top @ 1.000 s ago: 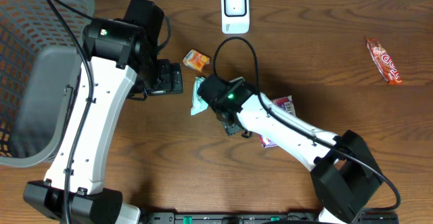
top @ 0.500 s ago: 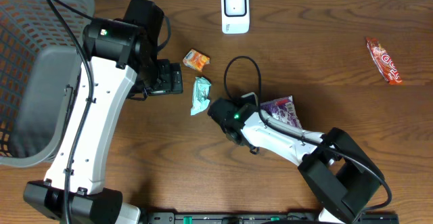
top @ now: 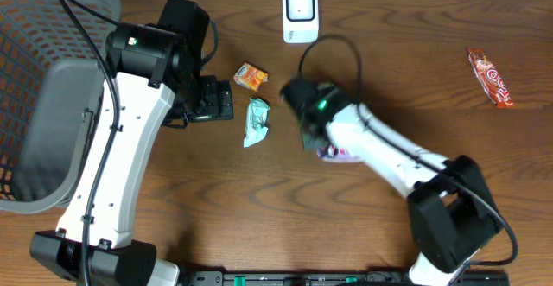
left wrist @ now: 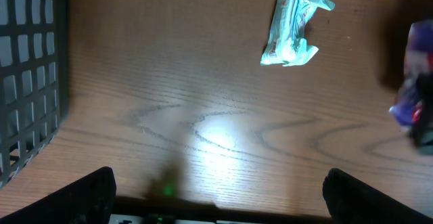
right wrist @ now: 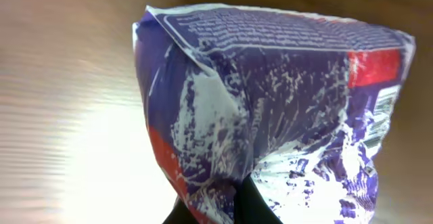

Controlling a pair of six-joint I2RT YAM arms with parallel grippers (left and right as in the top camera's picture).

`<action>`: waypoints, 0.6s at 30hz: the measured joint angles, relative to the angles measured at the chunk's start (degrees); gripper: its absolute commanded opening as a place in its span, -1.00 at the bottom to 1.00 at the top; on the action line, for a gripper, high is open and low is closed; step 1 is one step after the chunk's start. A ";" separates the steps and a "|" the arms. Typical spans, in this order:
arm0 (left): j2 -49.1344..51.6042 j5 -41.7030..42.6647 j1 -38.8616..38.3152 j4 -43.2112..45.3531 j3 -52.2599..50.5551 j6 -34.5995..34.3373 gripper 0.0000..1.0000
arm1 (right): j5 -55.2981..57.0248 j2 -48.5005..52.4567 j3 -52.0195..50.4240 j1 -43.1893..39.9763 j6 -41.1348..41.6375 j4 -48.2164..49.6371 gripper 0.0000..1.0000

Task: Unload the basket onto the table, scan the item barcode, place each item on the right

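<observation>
Two tools in view over a wooden bench (top: 216, 208). Right tool (right wrist: 220, 207) pinched tight on the crumpled lower edge of a purple packet (right wrist: 270, 102), with the packet fanning out just beyond the fingertips and filling the wrist view; white print, red patches, and what looks like barcode stripes (right wrist: 387, 105) at its right edge. From overhead, packet tucked under and just right of that tool, near mid-bench, below the white scanner (top: 300, 14) and apart from it; cannot tell whether lifted off the wood. Left tool (left wrist: 216, 190) spread wide and holding nothing, hovering beside a grey basket (left wrist: 30, 68). Near it, apart from the purple packet: a green-and-white packet (left wrist: 292, 24) flat on the bench, an orange packet (top: 251, 77) just above that. Far right, alone, a red bar (top: 491, 77).
</observation>
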 measured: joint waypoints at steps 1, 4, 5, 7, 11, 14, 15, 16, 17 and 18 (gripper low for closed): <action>0.00 0.00 0.00 0.02 0.02 -0.02 0.96 | -3.69 0.00 1.99 -1.55 -1.55 -0.17 -0.98; 0.00 -0.02 0.00 0.02 0.00 -0.02 0.96 | -20.26 0.00 6.19 -8.09 -6.93 -0.04 -0.98; 0.00 -0.02 0.00 0.02 0.02 -0.02 0.96 | -25.55 -0.02 6.38 -9.81 -8.33 0.26 -0.98; 0.00 -0.02 0.00 0.02 0.00 -0.02 0.96 | -36.28 0.00 6.45 -13.77 -10.91 0.59 -0.98; -0.02 0.00 -0.02 0.02 0.00 -0.02 0.95 | -57.77 0.00 3.85 -22.93 -14.47 4.68 -0.98; 0.00 -0.02 -0.02 0.04 0.00 -0.02 0.96 | -67.58 -0.02 -2.67 -27.52 -15.54 9.40 -0.98; 0.00 -0.02 -0.02 0.02 0.00 -0.02 0.96 | -69.57 -0.02 -5.20 -28.79 -15.65 10.60 -0.97; 0.00 -0.02 -0.02 0.00 0.02 -0.02 0.96 | -71.49 0.00 -8.28 -30.36 -15.69 11.41 -0.85; 0.00 -0.02 -0.02 0.04 0.00 -0.02 0.96 | -72.15 0.02 -9.88 -31.36 -15.80 11.61 -0.70; 0.00 -0.02 0.00 0.02 0.02 -0.02 0.96 | -72.70 0.04 -11.56 -32.65 -16.06 11.56 -0.63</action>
